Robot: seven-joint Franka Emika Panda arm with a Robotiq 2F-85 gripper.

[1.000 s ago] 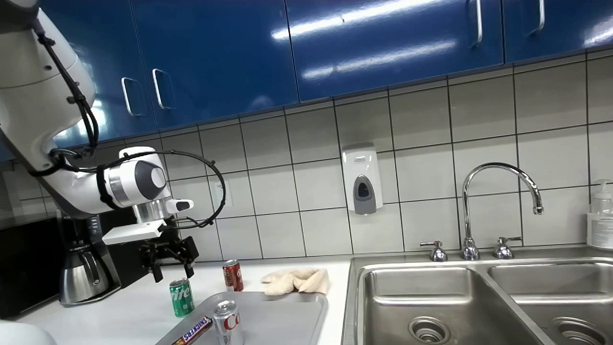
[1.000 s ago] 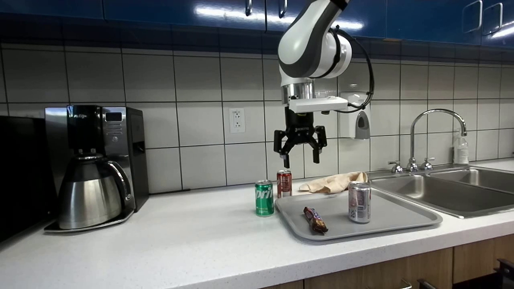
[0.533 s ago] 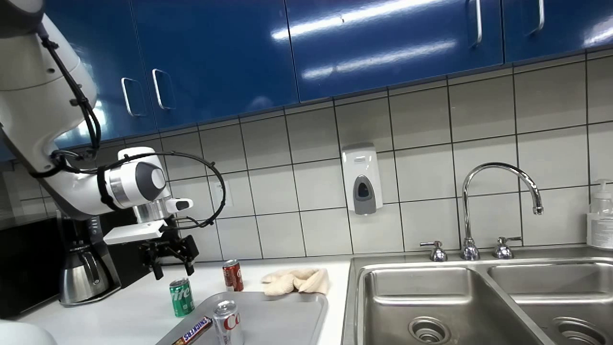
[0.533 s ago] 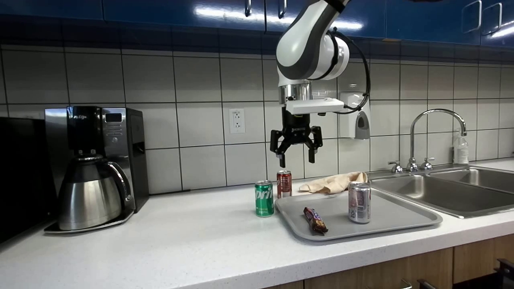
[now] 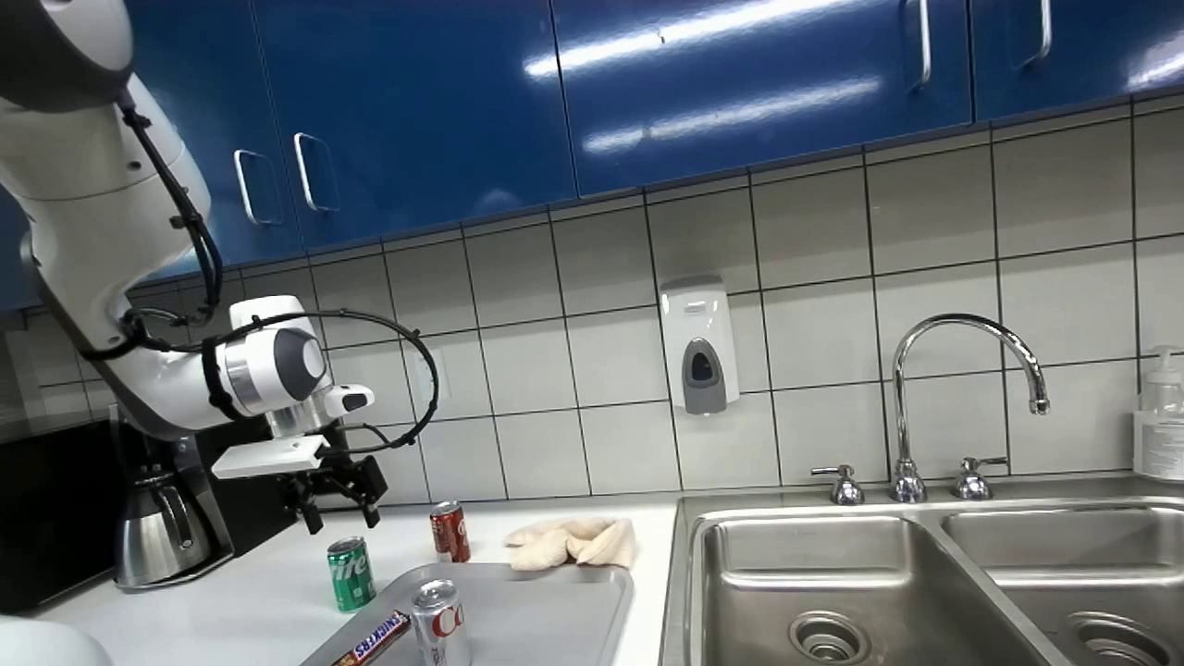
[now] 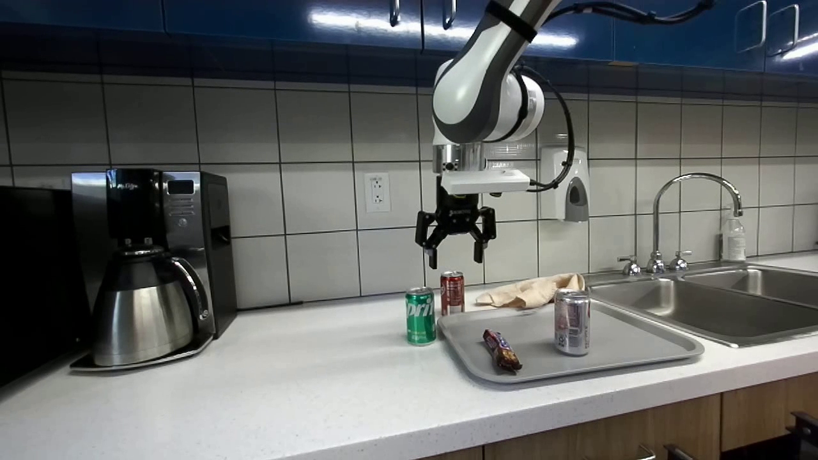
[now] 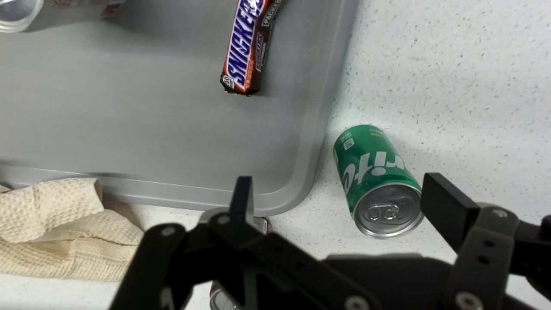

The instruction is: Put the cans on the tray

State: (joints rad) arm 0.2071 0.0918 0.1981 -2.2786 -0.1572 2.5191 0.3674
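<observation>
The green can (image 6: pixel 420 317) stands upright on the counter just beside the tray's corner; it also shows in the wrist view (image 7: pixel 374 163). The red can (image 6: pixel 452 294) stands upright behind it, off the tray; my finger hides most of it in the wrist view (image 7: pixel 223 300). The silver can (image 6: pixel 572 322) stands upright on the pale grey tray (image 6: pixel 626 342); its top shows in the wrist view (image 7: pixel 17 13). My gripper (image 6: pixel 455 257) is open and empty, pointing down above the cans. In the wrist view the green can appears between the fingertips (image 7: pixel 338 189), nearer the right finger.
A Snickers bar (image 6: pixel 502 351) lies on the tray's near-left part. A beige cloth (image 6: pixel 533 292) lies behind the tray, by the wall. A coffee maker with a steel pot (image 6: pixel 150 313) stands at the left. The steel sink (image 5: pixel 814 573) lies right of the tray.
My open gripper has moved left in an exterior view and looks slightly smaller, further back toward the wall. The cans, tray and bar have not moved.
</observation>
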